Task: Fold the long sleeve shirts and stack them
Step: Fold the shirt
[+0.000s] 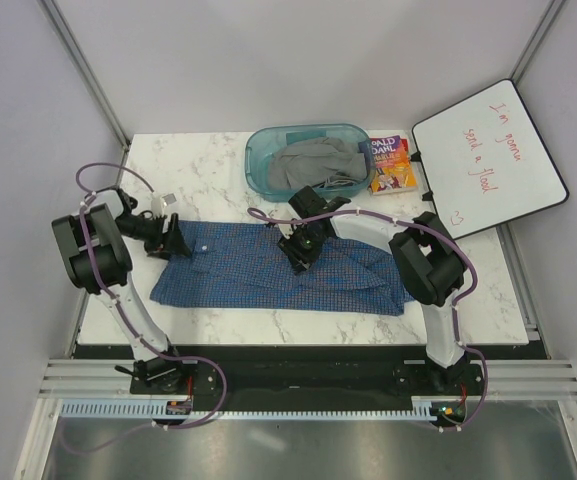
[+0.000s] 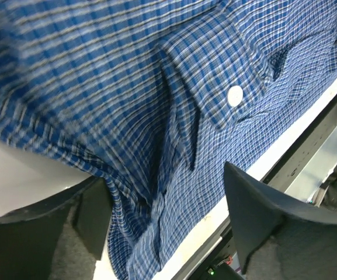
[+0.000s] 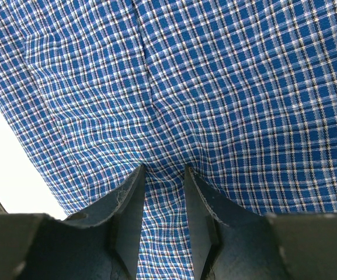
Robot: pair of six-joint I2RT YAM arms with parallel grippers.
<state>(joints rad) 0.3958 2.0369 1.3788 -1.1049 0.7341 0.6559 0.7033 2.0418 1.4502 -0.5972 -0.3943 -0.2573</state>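
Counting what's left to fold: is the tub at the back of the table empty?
No, a grey garment lies bunched inside the blue tub.

Top external view: fixed above and behind the 2 arm bases, facing down and forward, covering the whole table point(image 1: 198, 175) from near edge to far edge. Left wrist view: close above the shirt point(image 1: 268, 275) by the table's left edge, left pincer point(image 2: 162, 175) at frame bottom. Right wrist view: closer still, mid-table, right pincer point(image 3: 163, 169) at frame bottom. All 3 views share the shirt.
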